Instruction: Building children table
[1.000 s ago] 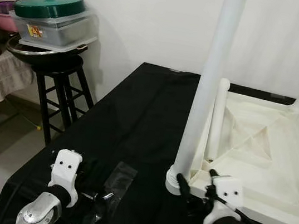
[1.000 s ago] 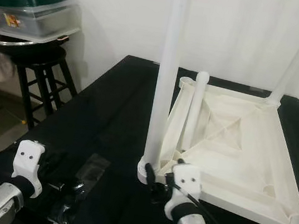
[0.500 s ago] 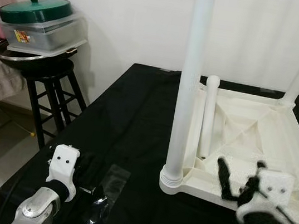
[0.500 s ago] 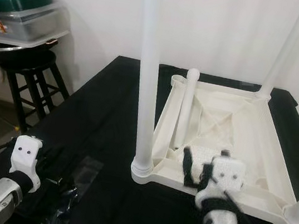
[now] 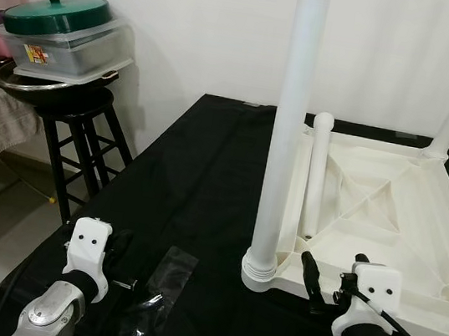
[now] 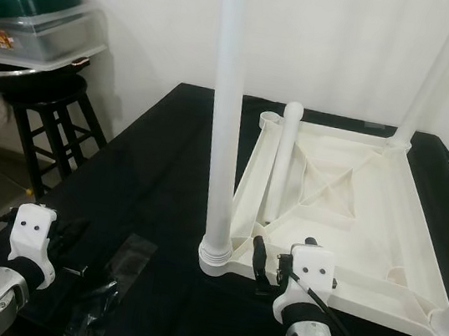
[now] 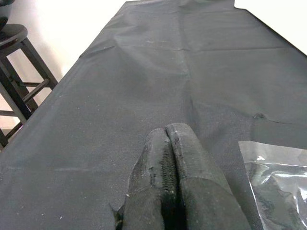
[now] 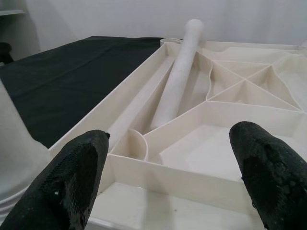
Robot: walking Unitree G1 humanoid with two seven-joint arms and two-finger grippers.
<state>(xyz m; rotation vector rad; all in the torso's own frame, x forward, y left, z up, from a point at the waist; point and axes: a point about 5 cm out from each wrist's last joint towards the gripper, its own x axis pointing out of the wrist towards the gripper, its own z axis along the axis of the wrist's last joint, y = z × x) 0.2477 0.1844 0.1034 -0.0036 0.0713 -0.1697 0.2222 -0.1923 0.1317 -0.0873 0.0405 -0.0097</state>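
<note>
With fingers spread at the tabletop's (image 5: pixel 386 217) 6 o'clock rim, the right gripper (image 5: pixel 328 278) should grasp the loose leg (image 5: pixel 316 177), probably light, rigid and slippery, mid-shaft.

Open black cloth (image 5: pixel 207 174) left of upturned tabletop (image 5: pixel 403 220): free passage. Upright leg (image 5: pixel 284 135) blocks near-left corner; loose leg (image 5: pixel 316 177) lies inside tray. Plastic bag (image 5: pixel 158 281) near left gripper (image 5: pixel 120 271). Stool (image 5: pixel 77 137) beyond cloth edge.
</note>
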